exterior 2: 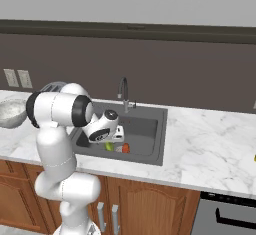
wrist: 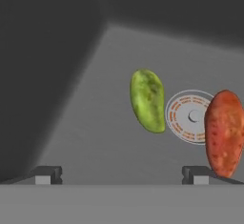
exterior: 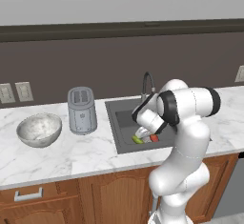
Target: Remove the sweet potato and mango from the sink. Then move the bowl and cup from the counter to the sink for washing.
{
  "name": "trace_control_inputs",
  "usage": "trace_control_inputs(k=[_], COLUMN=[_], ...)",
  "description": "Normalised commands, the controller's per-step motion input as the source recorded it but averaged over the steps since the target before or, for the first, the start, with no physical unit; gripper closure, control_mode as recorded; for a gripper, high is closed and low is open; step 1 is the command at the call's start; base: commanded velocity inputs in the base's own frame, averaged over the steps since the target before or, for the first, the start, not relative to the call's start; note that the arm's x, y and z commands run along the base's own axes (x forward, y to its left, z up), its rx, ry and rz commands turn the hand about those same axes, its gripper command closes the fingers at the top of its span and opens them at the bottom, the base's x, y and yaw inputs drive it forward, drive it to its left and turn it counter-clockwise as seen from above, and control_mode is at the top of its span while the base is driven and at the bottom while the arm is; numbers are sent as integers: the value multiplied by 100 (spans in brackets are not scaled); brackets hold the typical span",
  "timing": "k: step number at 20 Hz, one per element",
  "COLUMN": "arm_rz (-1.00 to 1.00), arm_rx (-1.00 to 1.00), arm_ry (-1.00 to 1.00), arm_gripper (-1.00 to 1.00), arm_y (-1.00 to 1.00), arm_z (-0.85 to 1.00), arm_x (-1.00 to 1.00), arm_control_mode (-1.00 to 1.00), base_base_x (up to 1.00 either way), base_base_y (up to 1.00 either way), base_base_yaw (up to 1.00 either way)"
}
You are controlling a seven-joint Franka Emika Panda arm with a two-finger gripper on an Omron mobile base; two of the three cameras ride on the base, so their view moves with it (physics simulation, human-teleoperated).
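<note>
Inside the sink (exterior: 119, 118), the gripper (wrist: 121, 173) hangs low over the basin floor, its jaws spread wide and holding nothing. The mango (wrist: 148, 100) lies ahead between the two tips, just beside the drain (wrist: 188, 116), while the sweet potato (wrist: 224, 133) lies past the drain, close by one fingertip. To lift the mango cleanly, the robot should probably centre on it, straddle its narrow width, and keep clear of the sweet potato before closing.
</note>
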Motion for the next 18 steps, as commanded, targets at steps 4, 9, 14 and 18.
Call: trace_control_inputs(k=[4,9,14,18], arm_rz=[2,1,1,1], arm_rx=[0,-1,-1,-1], arm_ry=[0,0,0,0], arm_gripper=[-100,-100,-100,-100], arm_y=[0,2,3,5], arm_z=[-13,-13,-14,-13], arm_x=[11,11,10,10], arm_control_mode=[-100,-100,-100,-100], base_base_x=[0,0,0,0], base_base_y=[0,0,0,0], base_base_yaw=[0,0,0,0])
